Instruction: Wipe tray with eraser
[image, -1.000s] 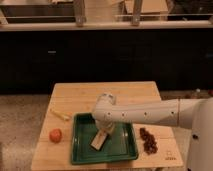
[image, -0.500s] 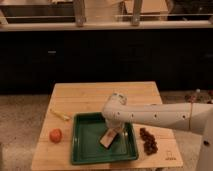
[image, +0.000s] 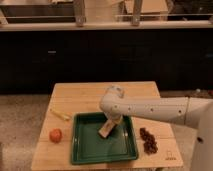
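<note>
The dark-green tray lies on the front middle of the wooden table. The tan eraser rests tilted on the tray floor, in its right half near the far rim. My gripper comes down from the white arm at the right and grips the eraser's upper end, holding it against the tray.
A red round fruit lies left of the tray. A thin pale yellow stick lies at the tray's far left. A dark reddish cluster lies right of the tray. The wooden table extends behind; a dark counter front stands beyond.
The gripper and eraser have slid to the right across the tray floor, from its middle to its right half.
</note>
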